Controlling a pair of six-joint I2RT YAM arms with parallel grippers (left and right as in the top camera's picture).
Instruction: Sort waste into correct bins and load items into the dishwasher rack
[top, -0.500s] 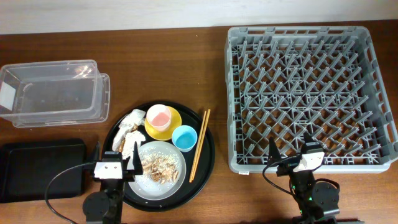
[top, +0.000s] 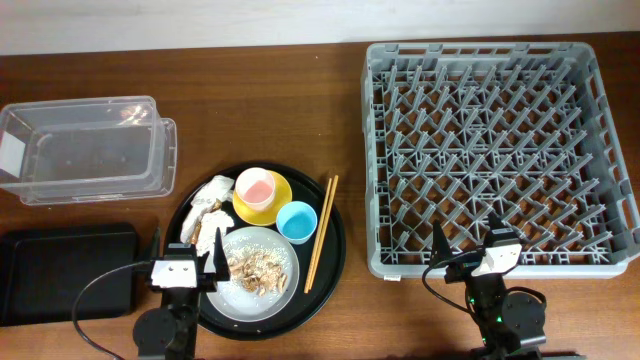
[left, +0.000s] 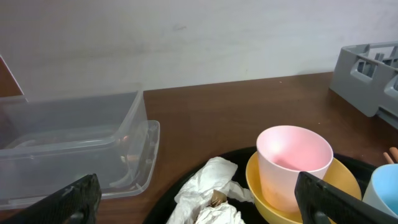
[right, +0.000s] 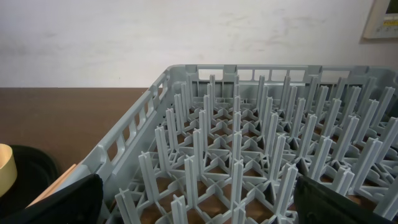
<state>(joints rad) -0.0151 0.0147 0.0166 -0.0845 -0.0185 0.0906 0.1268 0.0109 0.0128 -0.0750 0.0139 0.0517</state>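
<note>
On the round black tray (top: 330, 262) lie a crumpled white tissue (top: 211, 207), a pink cup (top: 254, 187) on a yellow saucer (top: 278, 204), a light-blue cup (top: 296, 221), wooden chopsticks (top: 320, 232) and a grey-white plate (top: 236, 297) with beige food scraps (top: 260, 268). The grey dishwasher rack (top: 490, 150) stands at the right. The clear tub (top: 85, 148) and the shallow black tray (top: 55, 272) are at the left. My left gripper (top: 185, 252) is open over the tray's near left, with the tissue (left: 208, 193) and pink cup (left: 292, 163) ahead. My right gripper (top: 470, 243) is open at the rack's near edge (right: 236, 174).
The brown wooden table (top: 270, 100) runs to a pale wall at the back. The tub's lid edge (left: 149, 152) lies beside the round tray. Both wrists and cables sit at the table's near edge.
</note>
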